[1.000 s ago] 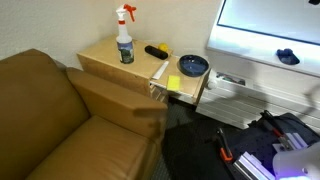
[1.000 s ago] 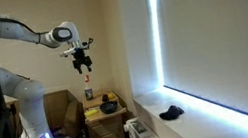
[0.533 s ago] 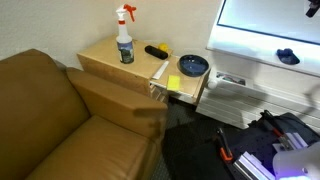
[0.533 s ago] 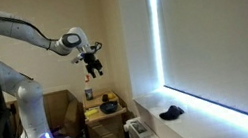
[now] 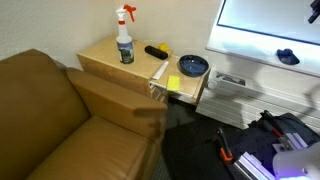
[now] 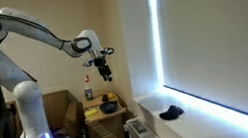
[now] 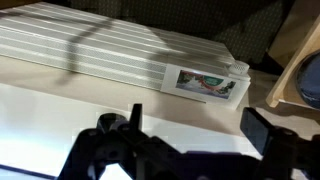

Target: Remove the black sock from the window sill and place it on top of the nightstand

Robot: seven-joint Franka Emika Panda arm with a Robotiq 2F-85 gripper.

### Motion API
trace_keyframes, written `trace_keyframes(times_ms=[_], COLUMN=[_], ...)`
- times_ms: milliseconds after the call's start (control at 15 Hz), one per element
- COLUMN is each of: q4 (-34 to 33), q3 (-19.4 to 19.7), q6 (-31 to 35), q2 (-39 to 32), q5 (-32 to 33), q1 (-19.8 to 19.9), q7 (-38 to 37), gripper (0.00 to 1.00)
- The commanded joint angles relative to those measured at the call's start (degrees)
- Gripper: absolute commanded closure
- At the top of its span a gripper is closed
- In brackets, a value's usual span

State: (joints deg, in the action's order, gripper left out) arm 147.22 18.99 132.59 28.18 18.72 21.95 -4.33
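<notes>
Sock: the black sock [image 5: 288, 57] is seen crumpled on the white window sill [image 5: 252, 62], at about 3 o'clock from the blue bowl [image 5: 193, 66]. In both exterior views it appears as a small dark heap, untouched.
Gripper: the gripper [image 6: 107, 73] is held high in the air and pointed downward, with the sock at roughly 4 o'clock from it and well apart. In the wrist view its fingers [image 7: 268, 130] are shown spread apart, and nothing is held between them.
Handling: the sock is judged to be light, soft and limp. No fixed shape can be counted on, and it is expected to drape and dangle once lifted. Breakage is not a concern.
Hold: the highest fold at the middle of the heap is judged the best place to be taken, from straight above, so that several layers are caught. A thin edge is better avoided, since it could be pulled free.
Destination: the tabletop [image 5: 105, 55] of the nightstand [image 5: 140, 72] is partly taken up by a spray bottle [image 5: 124, 35] at 12 o'clock, a black object [image 5: 156, 50] near 2 o'clock and the bowl at 3 o'clock. Bare wood is seen toward 9 o'clock and the centre.
Risk: a trailing end could be dragged across the bowl or bottle.
</notes>
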Motion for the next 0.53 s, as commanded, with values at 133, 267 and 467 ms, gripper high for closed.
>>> trace_keyframes(times_ms=[133, 267, 467], q4=[-3.2, -5.42, -13.52], q3=[0.39, 0.92, 0.92], q6=[17.75, 25.81, 28.55], q2=[-14.43, -21.3, -32.25], q5=[12.35, 17.43, 19.66], q1=[4.86, 7.69, 10.2], q7=[-14.17, -23.27, -34.84], gripper=[0.0, 0.0, 0.0])
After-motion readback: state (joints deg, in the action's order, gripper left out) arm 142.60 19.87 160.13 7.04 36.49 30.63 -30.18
